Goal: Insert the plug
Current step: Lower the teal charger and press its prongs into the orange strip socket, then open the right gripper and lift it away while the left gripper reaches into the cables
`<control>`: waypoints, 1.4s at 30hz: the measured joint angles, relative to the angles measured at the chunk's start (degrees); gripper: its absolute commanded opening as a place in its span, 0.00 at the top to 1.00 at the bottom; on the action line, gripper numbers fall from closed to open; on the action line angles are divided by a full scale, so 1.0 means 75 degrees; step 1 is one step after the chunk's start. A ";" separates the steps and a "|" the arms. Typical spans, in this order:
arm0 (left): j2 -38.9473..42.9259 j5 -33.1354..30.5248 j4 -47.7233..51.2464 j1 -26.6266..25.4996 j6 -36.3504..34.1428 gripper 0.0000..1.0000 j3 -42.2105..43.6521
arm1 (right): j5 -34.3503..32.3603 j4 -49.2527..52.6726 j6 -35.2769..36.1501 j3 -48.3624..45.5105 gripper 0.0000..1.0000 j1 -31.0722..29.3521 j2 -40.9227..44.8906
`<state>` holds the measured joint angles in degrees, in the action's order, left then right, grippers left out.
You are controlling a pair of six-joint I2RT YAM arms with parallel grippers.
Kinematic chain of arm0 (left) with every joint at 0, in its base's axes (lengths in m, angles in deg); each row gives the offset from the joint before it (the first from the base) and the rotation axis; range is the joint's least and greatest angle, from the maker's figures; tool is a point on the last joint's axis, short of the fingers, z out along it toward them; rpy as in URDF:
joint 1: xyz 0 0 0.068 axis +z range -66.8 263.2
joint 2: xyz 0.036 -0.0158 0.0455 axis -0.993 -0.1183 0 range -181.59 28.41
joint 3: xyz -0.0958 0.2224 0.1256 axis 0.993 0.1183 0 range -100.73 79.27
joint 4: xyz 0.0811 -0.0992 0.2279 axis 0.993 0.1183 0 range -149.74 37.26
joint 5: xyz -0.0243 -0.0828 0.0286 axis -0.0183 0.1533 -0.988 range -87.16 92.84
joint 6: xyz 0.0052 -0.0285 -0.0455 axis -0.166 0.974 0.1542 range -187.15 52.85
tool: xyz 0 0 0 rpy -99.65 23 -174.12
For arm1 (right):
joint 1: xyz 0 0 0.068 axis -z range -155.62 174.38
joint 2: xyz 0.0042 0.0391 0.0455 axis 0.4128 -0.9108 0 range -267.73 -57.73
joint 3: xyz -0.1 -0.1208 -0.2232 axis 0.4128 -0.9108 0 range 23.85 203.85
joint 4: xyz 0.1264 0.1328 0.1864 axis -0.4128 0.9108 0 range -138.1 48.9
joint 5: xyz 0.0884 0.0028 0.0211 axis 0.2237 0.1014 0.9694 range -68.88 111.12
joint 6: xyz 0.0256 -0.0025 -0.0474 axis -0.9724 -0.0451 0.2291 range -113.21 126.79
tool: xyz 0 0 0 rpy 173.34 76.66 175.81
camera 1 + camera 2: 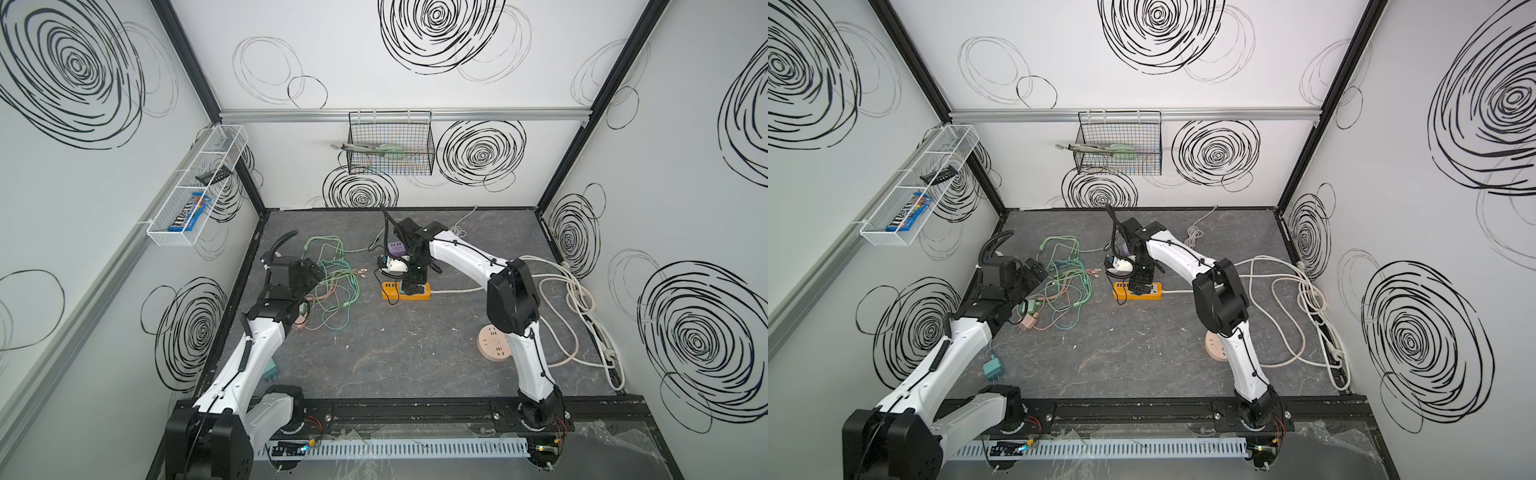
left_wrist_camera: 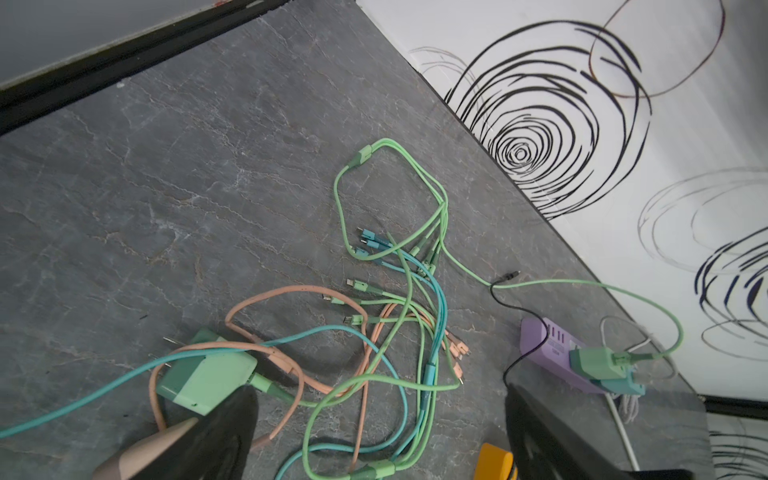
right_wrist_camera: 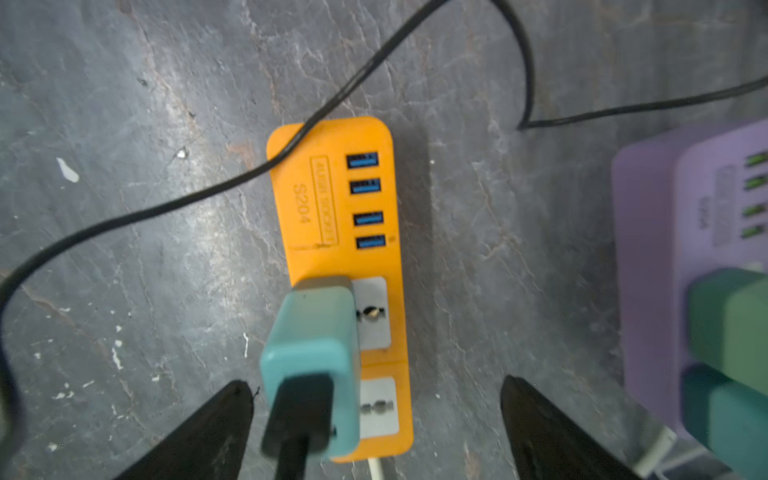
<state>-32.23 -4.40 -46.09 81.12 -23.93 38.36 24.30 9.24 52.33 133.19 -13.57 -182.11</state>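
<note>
Our right end effector points straight down, jaws spread wide, clear of the teal plug standing in the orange power strip. The right arm arches over the worktop. Our left end effector hangs low, jaws likewise parted, above tangled cables.

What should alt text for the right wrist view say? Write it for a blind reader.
A teal plug appears seated in a socket of an orange power strip, the right gripper open around it without touching. A black cable crosses the strip's USB end; a purple power strip sits beside.
</note>
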 measured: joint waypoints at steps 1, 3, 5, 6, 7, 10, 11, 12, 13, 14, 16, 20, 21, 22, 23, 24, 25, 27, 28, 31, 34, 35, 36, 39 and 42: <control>-0.0032 0.0020 0.0035 -0.0003 -0.0166 0.04 -0.0038 | -0.0041 -0.0099 0.0012 -0.0181 0.03 0.0015 0.0187; -0.0152 -0.0047 0.0262 -0.0012 -0.0417 0.04 -0.0187 | -0.0131 -0.0318 0.0052 -0.0536 0.03 0.0064 0.0542; -0.0321 -0.0248 0.0568 -0.0009 -0.0551 0.04 -0.0367 | -0.0210 -0.0522 0.0087 -0.0895 0.03 0.0117 0.0860; -0.0417 -0.0350 0.0737 0.0009 -0.0580 0.04 -0.0458 | -0.0254 -0.0638 0.0102 -0.1081 0.03 0.0146 0.1003; -0.0507 -0.0449 0.0883 0.0050 -0.0592 0.04 -0.0522 | -0.0300 -0.0778 0.0111 -0.1300 0.03 0.0169 0.1160; -0.0647 -0.0629 0.1151 0.0291 -0.0545 0.04 -0.0522 | -0.0364 -0.1241 0.0125 -0.1967 0.03 0.0227 0.1629; -0.0659 -0.0632 0.1163 0.0408 -0.0504 0.04 -0.0478 | -0.0376 -0.1416 0.0128 -0.2200 0.03 0.0254 0.1801; -0.0662 -0.0606 0.1137 0.0565 -0.0443 0.04 -0.0393 | -0.0382 -0.1623 0.0128 -0.2468 0.03 0.0259 0.2011; -0.0662 -0.0548 0.1110 0.0743 -0.0382 0.04 -0.0280 | -0.0376 -0.1845 0.0125 -0.2745 0.03 0.0277 0.2259; -0.0667 -0.0490 0.1075 0.0895 -0.0326 0.04 -0.0172 | -0.0356 -0.2037 0.0122 -0.2970 0.03 0.0303 0.2463; -0.0711 -0.0221 0.0898 0.1271 -0.0149 0.04 0.0160 | -0.0265 -0.2538 0.0105 -0.3529 0.03 0.0358 0.3034; -0.0947 0.0219 0.0565 0.1617 0.0163 0.04 0.0758 | -0.0012 -0.3582 0.0020 -0.4610 0.03 0.0484 0.4208; -0.1043 0.0321 0.0533 0.1629 0.0216 0.04 0.0845 | 0.0076 -0.3873 -0.0041 -0.4873 0.03 0.0536 0.4491; -0.1154 0.0408 0.0501 0.1629 0.0256 0.04 0.0909 | 0.0181 -0.4211 -0.0111 -0.5155 0.03 0.0603 0.4782; -0.1236 0.0463 0.0484 0.1629 0.0280 0.04 0.0938 | 0.0259 -0.4508 -0.0204 -0.5380 0.03 0.0673 0.5004; -0.1309 0.0516 0.0405 0.1629 0.0303 0.04 0.0979 | 0.0329 -0.4884 -0.0329 -0.5665 0.03 0.0784 0.5266; -0.1361 0.0571 0.0312 0.1629 0.0323 0.04 0.1029 | 0.0364 -0.5219 -0.0466 -0.5916 0.03 0.0906 0.5479; -0.1428 0.0766 0.0090 0.1629 0.0335 0.04 0.1163 | 0.0367 -0.5963 -0.0804 -0.6382 0.03 0.1131 0.5826; -0.1463 0.0921 -0.0032 0.1629 0.0332 0.04 0.1247 | 0.0323 -0.6414 -0.1000 -0.6656 0.03 0.1253 0.6006; -0.1574 0.1297 -0.0251 0.1457 0.0347 0.04 0.1399 | 0.0178 -0.7490 -0.1530 -0.7213 0.03 0.1536 0.6362; -0.1609 0.1492 -0.0321 0.0836 0.0376 0.04 0.1419 | 0.0009 -0.8259 -0.2025 -0.7382 0.03 0.1699 0.6484; -0.1612 0.1562 -0.0361 0.0577 0.0385 0.04 0.1419 | -0.0044 -0.8472 -0.2159 -0.7382 0.03 0.1734 0.6484; -0.1614 0.1629 -0.0408 0.0274 0.0391 0.04 0.1416 | -0.0119 -0.8717 -0.2323 -0.7385 0.03 0.1775 0.6484; -0.1617 0.1571 -0.0277 -0.0597 0.0329 0.04 0.1338 | -0.0239 -0.9157 -0.2678 -0.7388 0.03 0.1862 0.6484; -0.1614 0.1020 0.0216 -0.1361 0.0050 0.04 0.1116 | -0.0364 -0.9468 -0.3022 -0.7417 0.03 0.1903 0.6484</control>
<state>-44.34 3.25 -44.48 70.91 -23.56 46.74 21.57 -61.77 29.66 77.56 0.70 -133.48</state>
